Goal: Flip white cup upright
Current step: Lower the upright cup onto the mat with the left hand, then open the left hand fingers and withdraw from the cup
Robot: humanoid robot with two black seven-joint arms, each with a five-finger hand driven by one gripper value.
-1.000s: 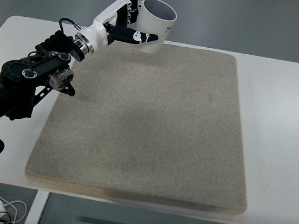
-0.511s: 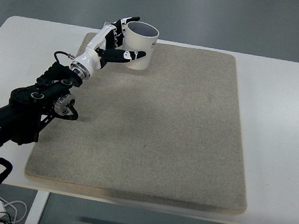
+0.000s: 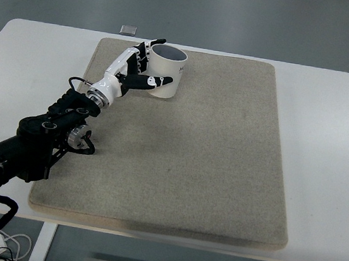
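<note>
We have the white cup point(image 3: 167, 72) standing mouth-up near the far left corner of the beige mat point(image 3: 177, 156), which lies on the white table point(image 3: 332, 143). Our left hand point(image 3: 138, 70) is wrapped around the cup's side wall — thumb along the near side, fingers point(image 3: 152, 43) reaching round the far side by the rim — so we judge it to be holding the cup, though we cannot tell how firmly the pads press. Whether the base is fully seated on the mat is also hard to say from this steep view; it looks down or very nearly so. The cup reads to us as a light, rigid thing, probably paper or thin plastic, with a smooth, somewhat slippery wall that could dent under a hard squeeze. Being empty and light, it should tip easily if a finger drags on it. The side wall at mid-height, where we have it, seems the right place to hold — the rim is thin and would flex. The mat's rough surface should keep the base from sliding. The task looks almost done; letting go wants a gentle, even opening. Our right arm does not show.
</note>
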